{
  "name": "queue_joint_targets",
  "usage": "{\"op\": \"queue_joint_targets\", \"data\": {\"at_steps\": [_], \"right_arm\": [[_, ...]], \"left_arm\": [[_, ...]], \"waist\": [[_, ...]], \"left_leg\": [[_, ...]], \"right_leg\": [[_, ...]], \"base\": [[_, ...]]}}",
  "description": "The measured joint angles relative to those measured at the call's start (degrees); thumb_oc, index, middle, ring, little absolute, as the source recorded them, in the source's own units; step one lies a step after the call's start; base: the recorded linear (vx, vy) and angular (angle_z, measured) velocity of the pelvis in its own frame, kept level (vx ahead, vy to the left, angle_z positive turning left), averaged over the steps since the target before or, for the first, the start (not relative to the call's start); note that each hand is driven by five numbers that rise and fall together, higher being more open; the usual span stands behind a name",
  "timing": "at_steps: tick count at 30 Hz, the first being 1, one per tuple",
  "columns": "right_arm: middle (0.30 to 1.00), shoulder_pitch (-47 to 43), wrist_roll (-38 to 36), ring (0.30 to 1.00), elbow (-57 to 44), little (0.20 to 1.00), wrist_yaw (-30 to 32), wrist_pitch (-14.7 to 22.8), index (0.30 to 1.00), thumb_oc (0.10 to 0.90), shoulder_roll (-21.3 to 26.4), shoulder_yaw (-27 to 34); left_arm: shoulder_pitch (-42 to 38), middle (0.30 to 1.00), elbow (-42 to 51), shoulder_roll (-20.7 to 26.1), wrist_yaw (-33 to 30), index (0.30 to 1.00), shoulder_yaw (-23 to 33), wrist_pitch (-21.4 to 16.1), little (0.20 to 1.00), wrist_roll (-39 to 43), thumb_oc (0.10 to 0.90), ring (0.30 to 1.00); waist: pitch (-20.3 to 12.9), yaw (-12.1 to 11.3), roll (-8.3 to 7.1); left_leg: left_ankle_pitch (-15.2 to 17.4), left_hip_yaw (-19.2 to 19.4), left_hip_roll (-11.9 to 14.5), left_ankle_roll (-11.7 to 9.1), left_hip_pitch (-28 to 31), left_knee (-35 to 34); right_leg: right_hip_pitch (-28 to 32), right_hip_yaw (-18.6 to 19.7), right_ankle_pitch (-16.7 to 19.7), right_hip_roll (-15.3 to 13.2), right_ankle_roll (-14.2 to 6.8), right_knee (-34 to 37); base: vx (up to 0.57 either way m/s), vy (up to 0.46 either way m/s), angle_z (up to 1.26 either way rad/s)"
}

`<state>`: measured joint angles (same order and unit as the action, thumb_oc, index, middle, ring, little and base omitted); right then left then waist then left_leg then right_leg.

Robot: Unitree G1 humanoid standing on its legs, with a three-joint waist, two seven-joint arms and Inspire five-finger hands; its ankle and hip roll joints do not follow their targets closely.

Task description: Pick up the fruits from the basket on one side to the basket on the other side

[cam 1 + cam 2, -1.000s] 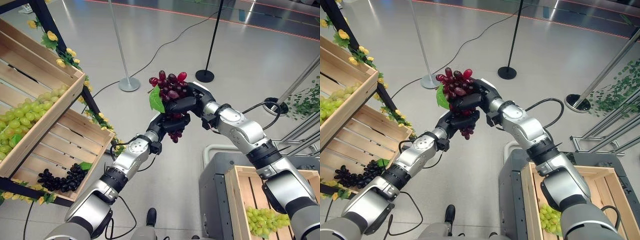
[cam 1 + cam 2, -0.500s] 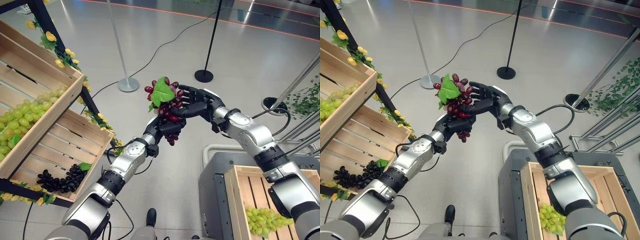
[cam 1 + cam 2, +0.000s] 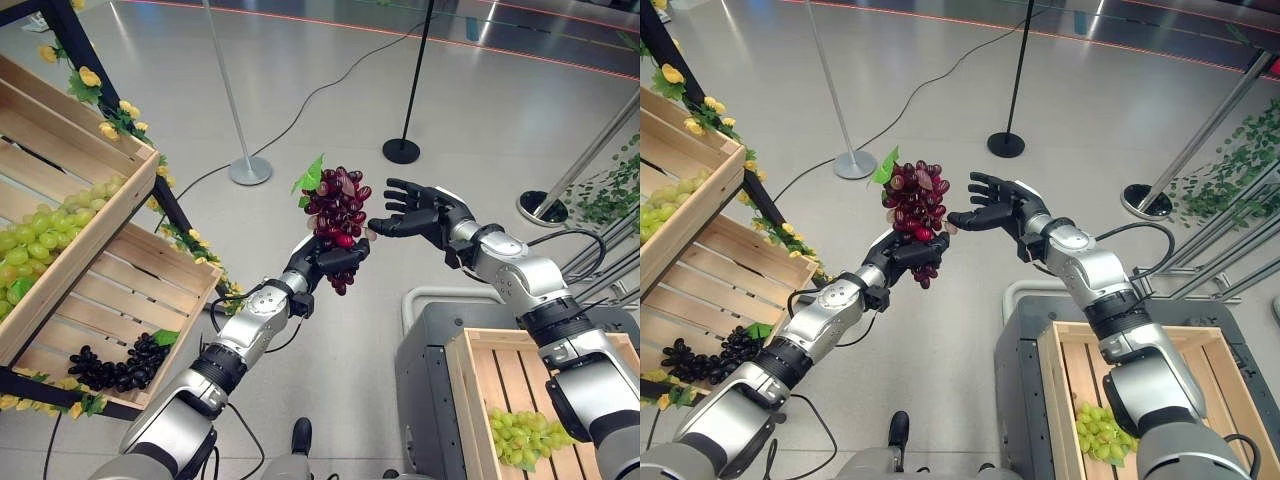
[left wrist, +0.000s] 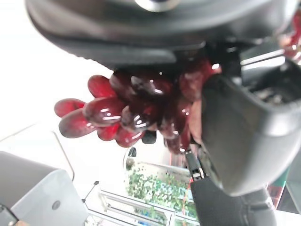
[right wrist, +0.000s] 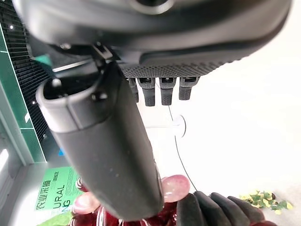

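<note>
Tiered wooden shelf crates (image 3: 95, 215) are standing at the robot's left, trimmed with yellow flowers and leaves. The upper crate is holding green grapes (image 3: 45, 235), the lower one black grapes (image 3: 115, 365). A second wooden crate (image 3: 475, 400) is sitting on a grey cart at the robot's right, with another green bunch (image 3: 520, 437) lying in it. Stanchion poles are standing on the floor beyond.

Between the two sides, at mid-air centre, the left hand (image 3: 322, 262) is gripping a bunch of red grapes (image 3: 338, 208) from below, fingers curled round its lower part. In the left wrist view the berries are bulging out past the closed fingers. The bunch is standing roughly upright, long axis vertical, green leaf (image 3: 311, 178) at the top, a few berries dangling under the hand.

The right hand (image 3: 425, 212) is hovering just beside the bunch on its right, palm turned toward it, fingers spread and straight, holding nothing. Its thumb tip appears to be touching or nearly touching a pale berry at mid-height; I cannot tell which.

Judgement: this looks like a hand-to-hand pass. The bunch is lying directly to the left of the right hand's fingers, and the right hand has just let go of it and is drawing away.

Writing: some print shows on a green sign in the right wrist view, not worth reading off.
</note>
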<state>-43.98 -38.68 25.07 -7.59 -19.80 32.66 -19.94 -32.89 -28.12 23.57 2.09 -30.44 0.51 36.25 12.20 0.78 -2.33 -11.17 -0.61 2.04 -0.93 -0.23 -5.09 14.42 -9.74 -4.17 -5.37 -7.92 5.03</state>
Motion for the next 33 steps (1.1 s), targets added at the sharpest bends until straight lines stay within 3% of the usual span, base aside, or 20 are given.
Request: {"op": "queue_joint_targets", "data": {"at_steps": [4, 9, 12, 19, 23, 27, 29, 31, 32, 33], "right_arm": [[0.9, 4.34, 0.06, 0.9, 0.03, 0.9, -0.14, 0.2, 0.9, 0.8, 0.29, 1.76], [0.9, 16.27, 0.04, 0.9, -1.32, 0.9, -0.2, 2.01, 0.9, 0.8, -0.58, 4.08], [0.9, 26.23, 0.04, 0.9, -3.1, 0.9, -0.2, 6.53, 0.9, 0.8, -4.37, 6.79], [0.9, 37.08, 0.02, 0.9, -2.66, 0.9, -0.29, 11.45, 0.9, 0.8, -11.66, 6.71], [0.9, 39.02, 0.06, 0.9, -0.76, 0.9, -0.31, 13.99, 0.9, 0.8, -12.78, 5.74], [0.9, 39.02, 0.05, 0.9, 1.63, 0.9, -0.28, 15.93, 0.9, 0.8, -12.76, 5.19], [0.9, 38.63, 0.03, 0.9, 3.14, 0.9, -0.09, 18.0, 0.9, 0.8, -12.28, 4.79], [0.9, 37.44, 0.0, 0.9, 5.04, 0.9, 0.24, 18.27, 0.9, 0.8, -11.15, 3.29], [0.9, 35.62, 0.0, 0.9, 7.32, 0.9, 0.25, 18.29, 0.9, 0.8, -10.51, 2.27], [0.9, 34.56, -0.02, 0.9, 8.55, 0.9, 0.25, 18.55, 0.9, 0.8, -10.46, 1.99]], "left_arm": [[2.29, 0.3, 0.17, -0.69, 0.14, 0.3, 1.77, -1.99, 0.3, 0.04, 0.4, 0.3], [7.26, 0.3, 1.47, -1.47, -0.95, 0.3, 8.19, -4.07, 0.3, 0.07, 0.4, 0.3], [13.27, 0.3, 2.92, -1.92, -1.85, 0.3, 11.97, -5.39, 0.3, 0.04, 0.4, 0.3], [21.81, 0.3, 2.92, -2.7, -1.72, 0.3, 13.3, -5.55, 0.3, -0.69, 0.4, 0.3], [24.02, 0.3, 2.91, -2.79, -1.73, 0.3, 13.37, -5.66, 0.3, -0.7, 0.4, 0.3], [24.41, 0.3, 2.82, -2.89, -2.29, 0.3, 13.35, -6.58, 0.3, -0.69, 0.4, 0.3], [22.49, 0.3, 1.22, -3.73, -2.62, 0.3, 12.93, -8.61, 0.3, -0.66, 0.4, 0.3], [19.46, 0.3, -1.16, -4.26, -2.79, 0.3, 11.96, -9.44, 0.3, -0.61, 0.4, 0.3], [18.02, 0.3, -3.47, -4.32, -2.83, 0.3, 11.13, -10.22, 0.3, -0.58, 0.4, 0.3], [17.71, 0.3, -4.26, -4.24, -2.81, 0.3, 11.08, -10.75, 0.3, -0.56, 0.4, 0.3]], "waist": [[-0.23, -0.04, -0.38], [-0.27, -0.14, -0.42], [-0.27, -0.1, -0.42], [-0.29, -0.63, -0.34], [-0.44, -1.93, 0.08], [-1.55, -2.45, 1.67], [-1.97, -1.6, 2.91], [-1.67, -1.68, 2.89], [-1.23, -1.88, 3.71], [-0.71, -1.89, 4.18]], "left_leg": [[0.03, 0.04, 0.02, 0.01, 0.02, -0.02], [0.28, -0.02, 0.0, 0.25, -0.08, -0.26], [0.67, -0.01, 0.01, 0.02, -0.11, -0.41], [0.68, -0.41, 0.0, 0.0, -0.2, -0.42], [0.67, -0.74, 0.05, -0.02, -0.36, -0.42], [0.66, -0.41, 0.33, -0.01, -2.85, -0.44], [1.54, 3.51, 1.98, 1.05, -6.44, -0.42], [3.0, 7.04, 2.46, 2.71, -8.86, 1.54], [0.61, 6.54, 2.8, 2.54, -9.45, 3.23], [-1.41, 5.92, 3.0, 0.89, -9.63, 4.01]], "right_leg": [[0.0, 0.01, 0.0, 0.0, 0.0, 0.0], [-0.03, -0.05, -0.05, 0.0, 0.03, 0.02], [-0.06, -0.05, -0.16, 0.0, 0.17, 0.02], [0.08, -0.4, -0.2, 0.04, 0.21, 0.03], [0.1, -1.11, -0.22, 0.18, 0.21, 0.03], [-1.59, -3.19, -0.19, 0.46, 0.23, -0.32], [-4.67, -6.82, -0.65, 0.81, 1.05, -2.84], [-7.42, -8.65, -2.66, -0.27, 1.63, -7.16], [-9.06, -9.28, -5.13, -0.21, 1.47, -12.08], [-10.02, -9.28, -6.73, -0.53, 1.44, -15.42]], "base": [[0.0, 0.0, 0.0], [0.0, 0.0, 0.0], [0.0, 0.0, 0.0], [0.0, -0.011, 0.01], [-0.06, -0.003, 0.07], [-0.25, 0.053, 0.29], [-0.35, 0.063, 0.77], [-0.24, 0.086, 0.61], [-0.1, 0.084, 0.24], [-0.05, 0.132, 0.18]]}}
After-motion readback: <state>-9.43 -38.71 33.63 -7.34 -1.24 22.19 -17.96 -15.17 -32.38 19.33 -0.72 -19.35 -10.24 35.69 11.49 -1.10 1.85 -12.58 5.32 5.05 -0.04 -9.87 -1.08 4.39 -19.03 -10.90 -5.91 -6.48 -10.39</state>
